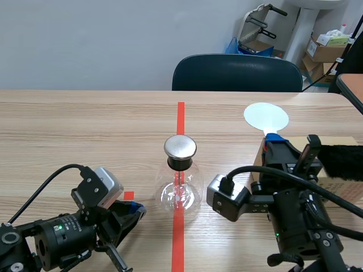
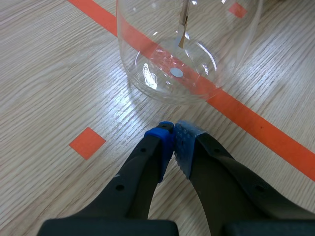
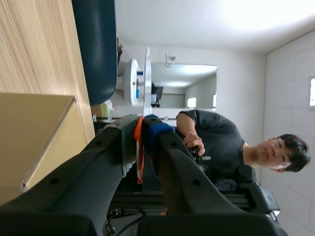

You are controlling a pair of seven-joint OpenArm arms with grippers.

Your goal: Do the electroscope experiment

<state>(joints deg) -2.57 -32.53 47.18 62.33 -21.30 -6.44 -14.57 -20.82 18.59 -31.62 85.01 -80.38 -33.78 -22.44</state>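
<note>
We hold the white disc (image 1: 265, 117) clamped in the right gripper (image 3: 146, 140), to the right of the electroscope (image 1: 180, 190) on the tabletop (image 1: 85, 124). Its metal cap (image 1: 180, 147) lies leftward of the disc. The left gripper (image 2: 173, 142), fingers together and empty, is nearer.

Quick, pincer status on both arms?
Left pincer: closed on nothing, tips just short of the glass flask.
Right pincer: closed on the white disc, held by its handle.

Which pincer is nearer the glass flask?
Left. The left pincer sits shut just short of the flask; the right pincer holds a white disc, farther off beside it.
</note>
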